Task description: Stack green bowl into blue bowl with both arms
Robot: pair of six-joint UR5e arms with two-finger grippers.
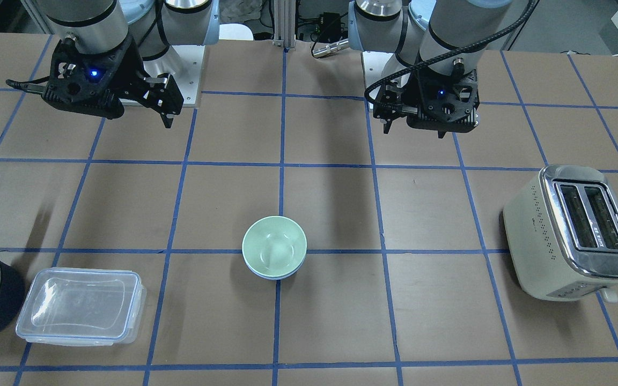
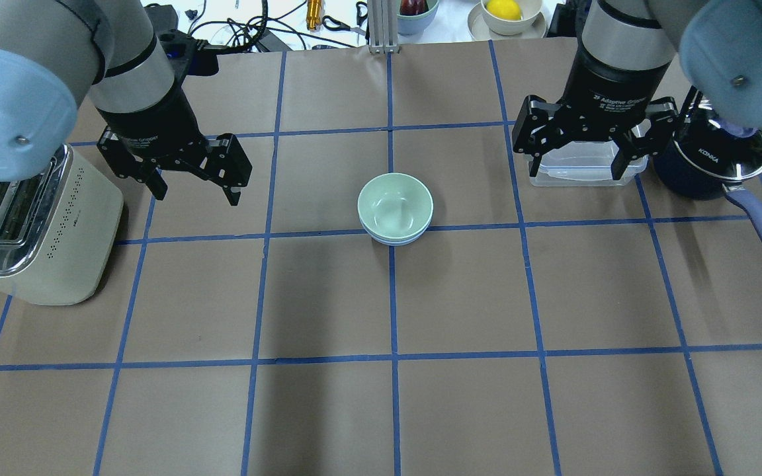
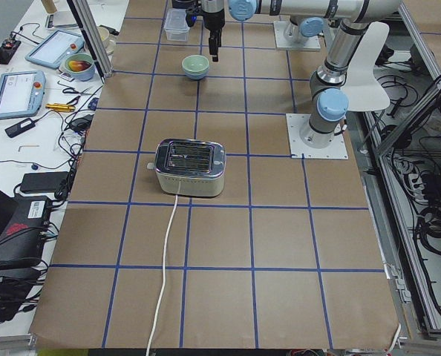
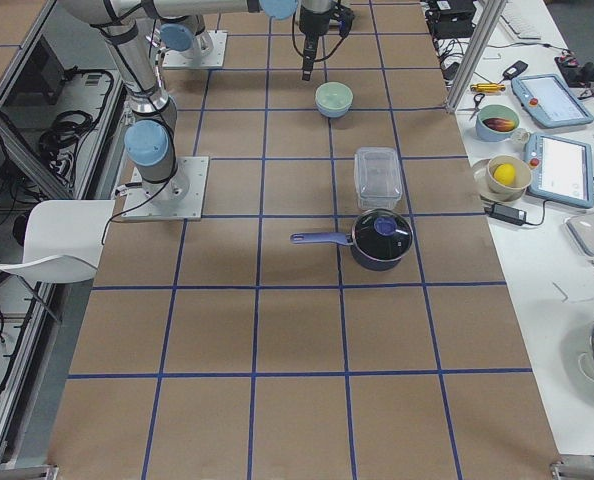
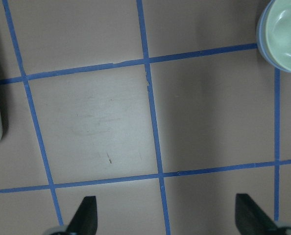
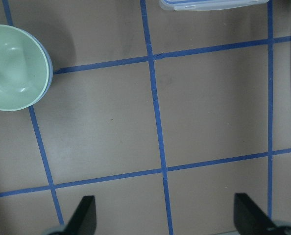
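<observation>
At the middle of the surface (image 2: 328, 297), the green bowl (image 2: 394, 205) sits inside the blue bowl (image 2: 394, 242); the left gripper (image 2: 196, 192) and the right gripper (image 2: 578, 168) hang spread.

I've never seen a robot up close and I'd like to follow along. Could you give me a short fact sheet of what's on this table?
Bowls: green bowl sits inside blue bowl, mid-table
Left gripper: open, empty, raised, apart from the bowls
Right gripper: open, empty, raised, apart from the bowls
Robot's left side: toaster
Robot's right side: container, saucepan
Stacking: looks done
</observation>
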